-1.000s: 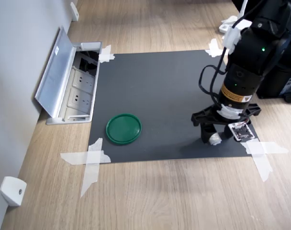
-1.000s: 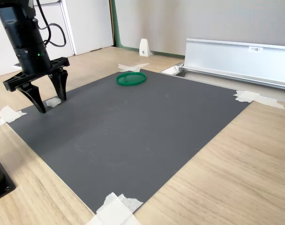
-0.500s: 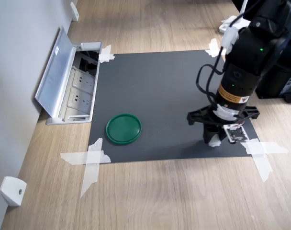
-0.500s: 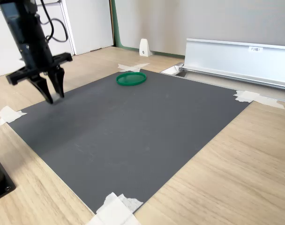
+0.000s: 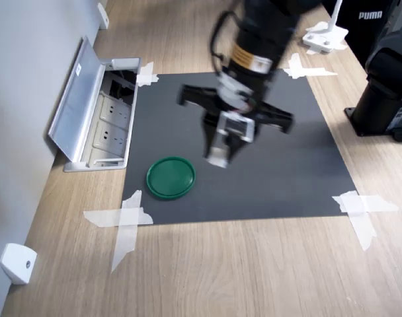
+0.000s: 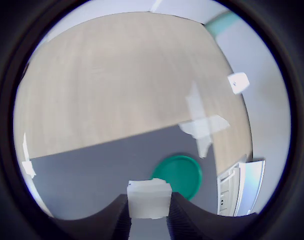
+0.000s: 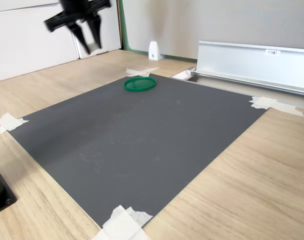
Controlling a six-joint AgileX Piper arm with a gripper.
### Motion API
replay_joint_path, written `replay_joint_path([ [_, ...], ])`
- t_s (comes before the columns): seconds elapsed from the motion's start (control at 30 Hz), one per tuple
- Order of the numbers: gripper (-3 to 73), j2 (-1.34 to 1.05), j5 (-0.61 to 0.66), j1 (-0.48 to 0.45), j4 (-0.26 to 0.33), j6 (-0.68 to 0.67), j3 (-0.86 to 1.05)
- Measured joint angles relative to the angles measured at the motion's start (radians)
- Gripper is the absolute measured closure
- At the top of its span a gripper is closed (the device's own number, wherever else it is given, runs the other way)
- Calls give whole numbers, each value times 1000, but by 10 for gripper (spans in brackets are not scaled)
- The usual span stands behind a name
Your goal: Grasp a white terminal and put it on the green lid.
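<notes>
**End effector holds the white terminal in the air near the green lid**

The one end effector (image 5: 221, 153) is closed on the one white terminal (image 6: 149, 199), which sits pinched between the two dark fingers (image 6: 118, 215) in the wrist view. In the first exterior view the terminal (image 5: 217, 157) hangs above the mat, just to the right of the lid; the arm is blurred there.

There is one green lid (image 5: 170, 177), lying flat near the front left part of one dark grey mat (image 5: 280, 178), with nothing on it. The mat is fixed with white tape at four corners (image 5: 125, 218) on a light wood counter (image 5: 254, 264).

At the first exterior view's left stands one open metal socket box (image 5: 95, 115) against a grey wall. One small white wedge piece (image 5: 16, 263) sits close to the wall.
</notes>
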Motion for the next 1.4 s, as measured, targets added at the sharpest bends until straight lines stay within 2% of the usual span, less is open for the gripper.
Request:
replay_joint_path([
  [0.23,425,187,39,-80,-6,31,-133],
  [0.5,425,322,40,-92,-29,60,-148],
  [1.07,420,366,-21,-112,-95,104,-150],
  [1.17,367,367,-21,-112,-96,107,-151],
  [1.33,181,367,-32,-112,-102,128,-151],
  [1.4,129,358,-31,-112,-91,135,-151],
])
